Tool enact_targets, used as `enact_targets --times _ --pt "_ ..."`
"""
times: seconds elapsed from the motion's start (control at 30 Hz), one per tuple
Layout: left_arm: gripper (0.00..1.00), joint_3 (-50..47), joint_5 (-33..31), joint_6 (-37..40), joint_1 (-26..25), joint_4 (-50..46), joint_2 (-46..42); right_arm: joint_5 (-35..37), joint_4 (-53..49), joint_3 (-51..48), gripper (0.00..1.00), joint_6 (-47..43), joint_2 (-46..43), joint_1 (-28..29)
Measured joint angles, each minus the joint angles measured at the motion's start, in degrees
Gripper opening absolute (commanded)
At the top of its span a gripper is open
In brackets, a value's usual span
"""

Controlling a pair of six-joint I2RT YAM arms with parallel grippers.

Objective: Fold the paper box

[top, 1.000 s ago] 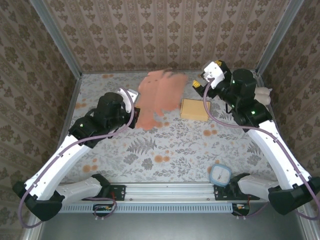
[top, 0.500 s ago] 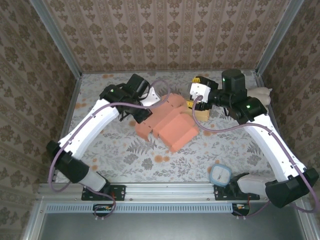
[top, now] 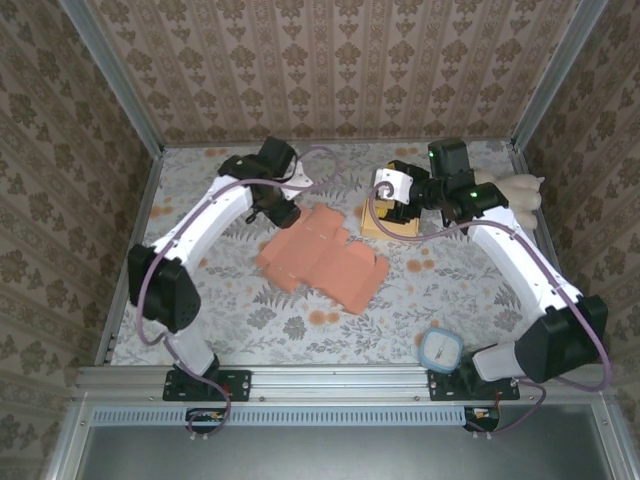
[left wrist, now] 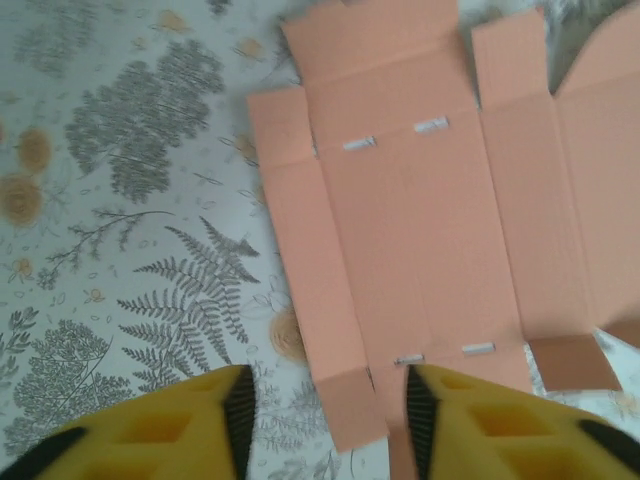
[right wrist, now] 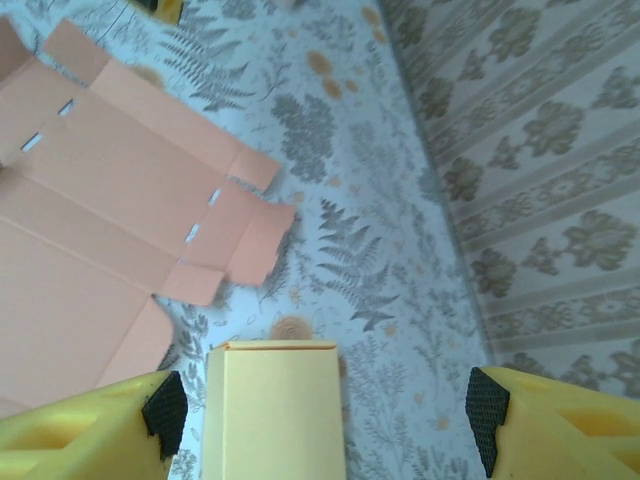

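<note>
Patterned wallpaper closes in three sides, and the table [top: 250,330] wears a pale cloth printed with ferns and orange blossoms. The paper box [top: 322,260] lies near the middle of it, opened out flat and salmon-pink, with no panel raised. From above, its longer run is slanted, going from the left and far side toward the right and near side. Its small end flaps stick out along both long edges.

The left gripper [top: 283,208] hangs over the sheet's far-left corner. In the left wrist camera, the left gripper [left wrist: 325,420] has its yellow jaws parted with nothing between them. The paper box [left wrist: 420,250] spreads out beneath, creases and little white slits showing.

The right gripper [top: 388,208] sits just off the sheet's far-right edge, above a flat yellow box [top: 400,230]. In its own camera, the right gripper [right wrist: 325,420] is spread wide. The yellow box [right wrist: 275,420] lies between the fingers, nearer the left one, ungripped. The pink sheet [right wrist: 90,230] lies beyond it to the left.

A round blue-rimmed container [top: 441,350] stands near the right arm's base.
</note>
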Motion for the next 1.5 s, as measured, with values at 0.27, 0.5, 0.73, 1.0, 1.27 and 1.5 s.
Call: enact_targets --times 0.27,0.5,0.73,1.0,1.27,1.5 --pt "0.85 -32.9 1.6 -36.4 16.8 25.4 -24.3 0.0 -2.3 0.7 0.76 -5.7 7.3 1.8" --pt "1.0 -59.4 -2.3 -69.9 6.3 33.7 -45.4 1.7 -2.8 3.9 0.75 -8.3 12.7 5.0" --pt "0.88 -59.5 -12.4 -90.5 -8.0 34.1 -49.0 3.6 -2.8 4.4 0.74 -9.3 16.1 7.1" --pt "0.74 -52.2 -13.7 -100.9 -10.0 26.6 -32.5 4.8 -3.0 4.4 0.73 -9.9 18.4 7.4" --pt "0.57 -50.0 -12.2 -102.4 -10.1 29.0 -24.0 4.8 -3.1 4.4 0.73 -10.3 18.6 7.6" --pt "0.5 -50.1 -11.8 -102.5 -10.1 31.3 -22.6 4.8 -3.6 4.4 0.73 -10.6 18.7 7.8"
